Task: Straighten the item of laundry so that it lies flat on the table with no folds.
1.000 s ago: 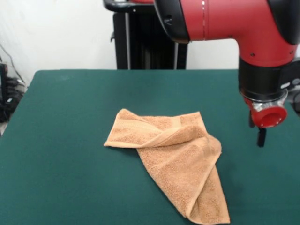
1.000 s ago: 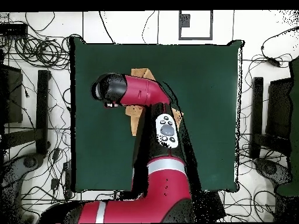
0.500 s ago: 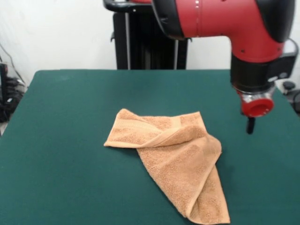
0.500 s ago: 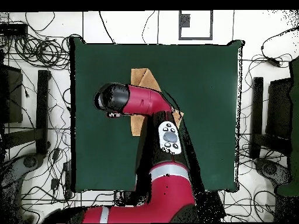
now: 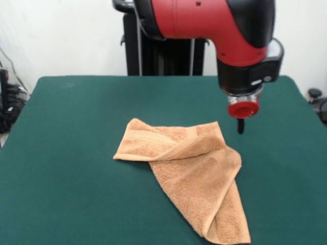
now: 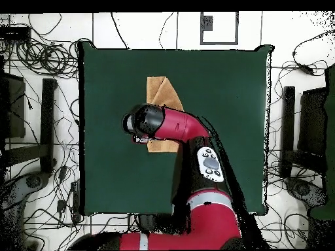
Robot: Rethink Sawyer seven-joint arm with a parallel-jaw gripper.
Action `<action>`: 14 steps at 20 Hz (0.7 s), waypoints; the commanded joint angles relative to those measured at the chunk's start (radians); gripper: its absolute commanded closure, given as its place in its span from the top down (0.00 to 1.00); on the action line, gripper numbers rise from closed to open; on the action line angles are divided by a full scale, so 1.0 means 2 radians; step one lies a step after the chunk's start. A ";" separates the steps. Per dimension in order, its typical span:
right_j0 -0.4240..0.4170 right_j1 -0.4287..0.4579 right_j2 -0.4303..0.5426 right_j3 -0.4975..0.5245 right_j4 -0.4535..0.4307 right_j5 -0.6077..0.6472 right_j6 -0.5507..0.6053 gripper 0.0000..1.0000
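Observation:
The item of laundry (image 5: 191, 171), an orange-tan terry towel, lies crumpled on the green table (image 5: 71, 127). One flap is folded over diagonally, and a long point reaches toward the near edge. In the overhead view only its far part (image 6: 161, 92) and a small strip (image 6: 165, 146) show around the arm. My gripper (image 5: 240, 126) hangs low over the felt just right of the towel's far right corner, apart from the cloth and holding nothing. Its red flange (image 5: 243, 108) sits right above it. From overhead the arm's head (image 6: 145, 122) covers the gripper.
The red arm (image 6: 183, 127) crosses the towel's middle in the overhead view. Tangled cables (image 6: 39, 59) and dark stands (image 6: 47, 121) ring the table. A black column (image 5: 153, 56) rises behind the far edge.
The arm has swung left in the front view, bringing the gripper from the table's right side to beside the towel's corner. The towel has not moved.

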 commanded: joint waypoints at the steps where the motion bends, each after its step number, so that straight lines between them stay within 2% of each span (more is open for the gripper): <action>1: 0.004 0.020 0.005 0.051 -0.014 -0.015 -0.006 1.00; 6: 0.031 0.029 -0.007 0.023 0.009 0.017 0.051 1.00; 11: 0.044 0.027 -0.010 0.007 0.050 0.067 0.103 1.00; 14: 0.060 0.023 -0.030 -0.005 0.067 0.095 0.139 1.00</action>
